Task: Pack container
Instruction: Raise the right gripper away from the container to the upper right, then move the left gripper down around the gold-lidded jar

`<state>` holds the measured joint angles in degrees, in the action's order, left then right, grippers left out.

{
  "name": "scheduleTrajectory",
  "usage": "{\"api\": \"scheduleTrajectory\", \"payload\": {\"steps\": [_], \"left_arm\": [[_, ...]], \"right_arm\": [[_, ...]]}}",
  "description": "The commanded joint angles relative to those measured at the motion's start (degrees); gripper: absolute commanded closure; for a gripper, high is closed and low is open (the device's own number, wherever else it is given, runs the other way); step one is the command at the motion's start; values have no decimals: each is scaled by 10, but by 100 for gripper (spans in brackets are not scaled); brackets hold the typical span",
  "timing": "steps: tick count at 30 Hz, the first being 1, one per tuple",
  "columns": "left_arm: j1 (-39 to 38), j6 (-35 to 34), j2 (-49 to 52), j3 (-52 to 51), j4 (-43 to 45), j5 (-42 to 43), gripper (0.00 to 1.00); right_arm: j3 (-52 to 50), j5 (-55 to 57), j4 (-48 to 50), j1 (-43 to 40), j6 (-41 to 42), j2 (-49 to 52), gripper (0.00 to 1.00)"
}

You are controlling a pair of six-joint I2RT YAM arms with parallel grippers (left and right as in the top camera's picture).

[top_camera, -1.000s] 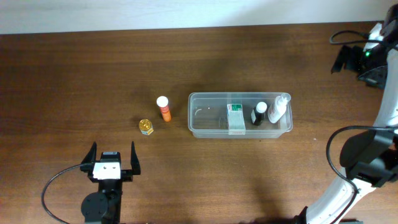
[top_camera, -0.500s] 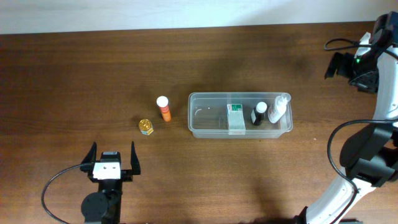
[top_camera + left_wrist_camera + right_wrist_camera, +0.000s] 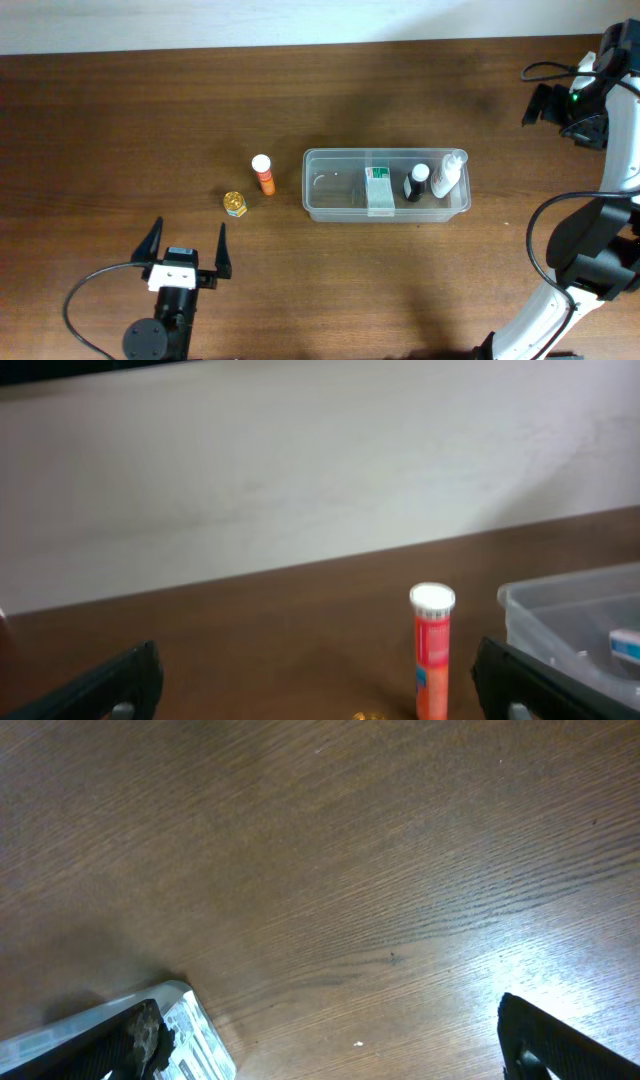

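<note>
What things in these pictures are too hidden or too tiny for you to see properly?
1. The small gold thing: too small in the overhead view to tell what it is, and the left wrist view's bottom edge cuts off nearly all of it.
2. The container: cut off by the right edge of the left wrist view; the right wrist view shows only one corner.
3. The writing on the white-and-green box and the orange tube: too small or blurred.

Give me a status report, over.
Left tool open, empty. Right tool open, empty, far right. Container partly packed. Orange tube and gold item outside, left of it.
</note>
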<state>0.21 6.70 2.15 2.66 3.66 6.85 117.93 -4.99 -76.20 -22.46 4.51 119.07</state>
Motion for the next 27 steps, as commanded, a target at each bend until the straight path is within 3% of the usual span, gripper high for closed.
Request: {"api": "scheduleTrajectory", "payload": {"steps": [1, 4, 8, 13, 16, 21, 27], "left_arm": [[3, 48, 85, 108, -31, -2, 1], [3, 70, 196, 208, -108, -2, 1], [3, 76, 403, 396, -292, 3, 1], [3, 77, 578, 504, -397, 6, 1], [3, 44, 683, 535, -458, 14, 1], [3, 45, 789, 539, -457, 21, 1], [3, 50, 840, 539, -402, 23, 1]], "right_arm": [[-4, 3, 2, 3, 7, -2, 2], [-4, 3, 2, 3, 7, -2, 2], [-4, 3, 2, 3, 7, -2, 2], [-4, 3, 2, 3, 7, -2, 2], [-4, 3, 2, 3, 7, -2, 2], [-4, 3, 2, 3, 7, -2, 1], [-4, 3, 2, 3, 7, -2, 2]]}}
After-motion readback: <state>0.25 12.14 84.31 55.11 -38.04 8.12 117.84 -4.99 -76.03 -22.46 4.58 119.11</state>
